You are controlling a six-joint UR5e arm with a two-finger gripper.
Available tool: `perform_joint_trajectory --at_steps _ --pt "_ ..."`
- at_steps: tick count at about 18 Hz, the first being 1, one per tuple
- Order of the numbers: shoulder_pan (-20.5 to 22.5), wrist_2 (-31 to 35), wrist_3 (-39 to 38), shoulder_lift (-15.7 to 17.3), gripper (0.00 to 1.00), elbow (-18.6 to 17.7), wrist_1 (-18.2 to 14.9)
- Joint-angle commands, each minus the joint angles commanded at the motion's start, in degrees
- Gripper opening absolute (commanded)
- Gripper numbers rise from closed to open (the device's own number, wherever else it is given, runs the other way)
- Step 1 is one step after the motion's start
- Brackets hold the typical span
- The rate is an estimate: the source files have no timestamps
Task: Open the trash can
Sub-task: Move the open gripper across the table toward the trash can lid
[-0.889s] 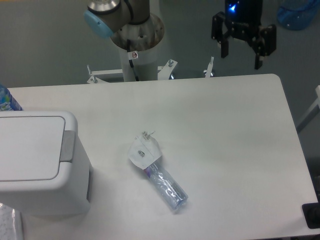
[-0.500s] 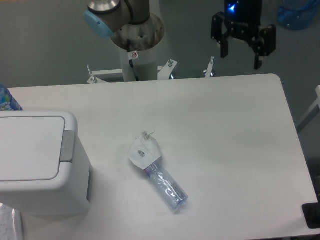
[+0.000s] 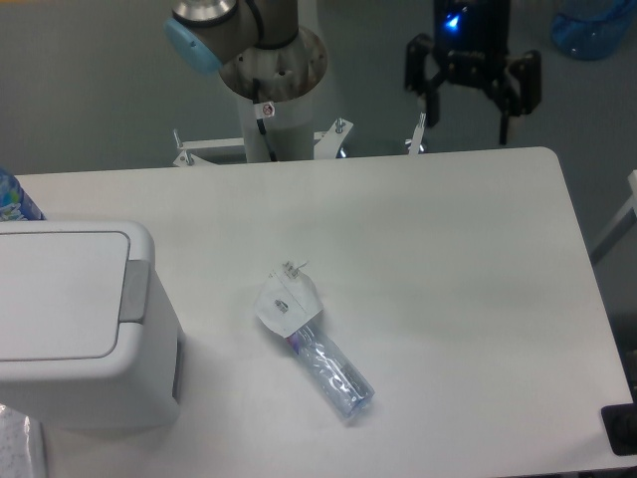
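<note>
The gripper (image 3: 469,118) hangs wide open and seemingly empty, far from the lid-down trash can (image 3: 85,324), beyond the bottle (image 3: 317,351).

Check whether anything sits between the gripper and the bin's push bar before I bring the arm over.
Nothing visible blocks it. The open gripper hangs above the table's far right edge; the bin sits at the left, lid shut. The small bottle lies mid-table, nearer the camera than a direct line to the push bar.
</note>
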Motion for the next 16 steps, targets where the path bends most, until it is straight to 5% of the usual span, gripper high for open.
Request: perform_joint_trajectory --at_steps 8,12,16 --pt "-10.2 -1.05 -22.17 -3.17 1.0 0.09 3.97" --pt "-11.88 -8.33 -30.35 -4.84 1.0 0.7 4.24" --pt "-13.72 -8.96 -35.89 -5.89 1.0 0.7 5.9"
